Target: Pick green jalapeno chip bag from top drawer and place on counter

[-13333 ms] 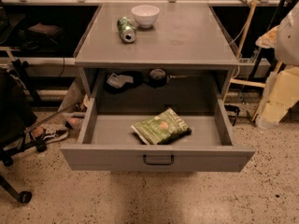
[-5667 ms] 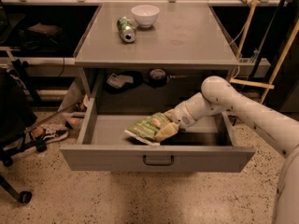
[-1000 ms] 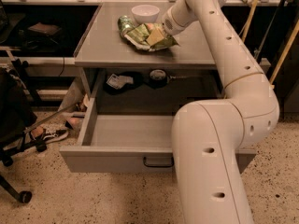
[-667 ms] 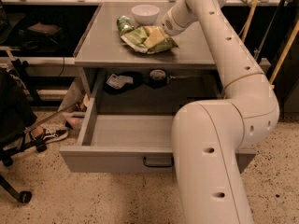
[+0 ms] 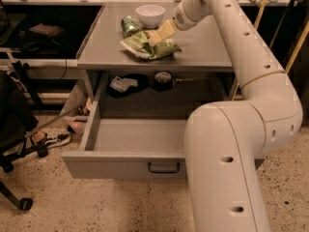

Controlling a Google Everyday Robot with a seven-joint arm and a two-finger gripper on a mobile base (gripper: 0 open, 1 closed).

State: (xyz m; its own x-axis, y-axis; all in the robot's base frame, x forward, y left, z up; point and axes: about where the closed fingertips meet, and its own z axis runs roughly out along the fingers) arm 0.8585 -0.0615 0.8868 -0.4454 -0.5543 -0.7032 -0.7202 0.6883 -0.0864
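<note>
Since a moment ago the green jalapeno chip bag (image 5: pixel 147 47) has come down a little and now lies on the counter (image 5: pixel 207 45), just in front of the white bowl (image 5: pixel 150 14) and the small green can (image 5: pixel 128 25), with the gripper (image 5: pixel 161 33) right at its top edge. So the bag is out of the top drawer (image 5: pixel 130 162), which stands open, and the only job left looks like backing away. The gripper is open and not holding the bag, and the big arm hides the drawer's right side.
</note>
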